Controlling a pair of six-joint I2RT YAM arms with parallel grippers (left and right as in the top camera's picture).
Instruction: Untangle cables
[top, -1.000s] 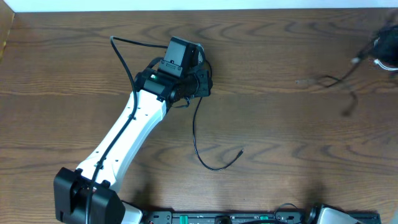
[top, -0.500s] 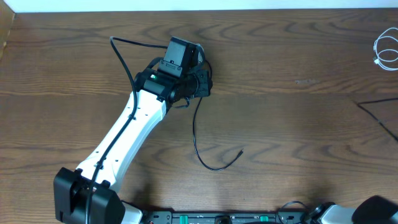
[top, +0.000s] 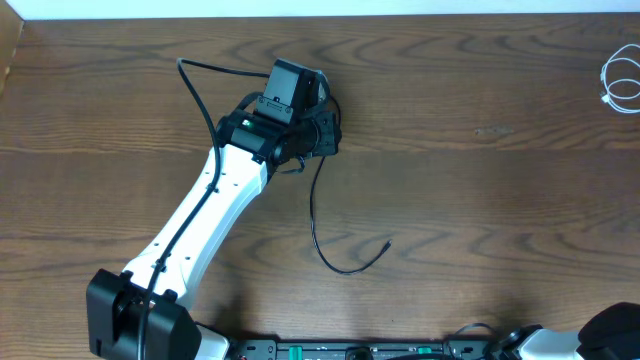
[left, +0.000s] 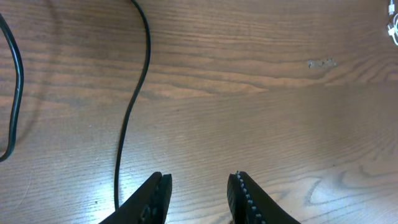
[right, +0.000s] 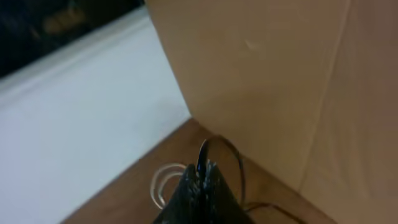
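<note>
At 5 o'clock the right gripper (right: 201, 176) is pinched shut on a thin black cord (right: 221, 145). Near the middle a loose black cord (top: 316, 215) lies alone. The left gripper (left: 199, 186), half open and empty, hangs just beside it. Far off at 2 o'clock sits the white cord (top: 620, 80). They lie apart, so it is nearly done, I think.

A robotics lab bench
A wood-grain table (top: 480, 220) fills the overhead frame, a white robot arm (top: 200, 225) at lower left, a mounting rail (top: 350, 351) along the bottom edge — cardboard panels (right: 261, 81) in the right wrist view.
</note>
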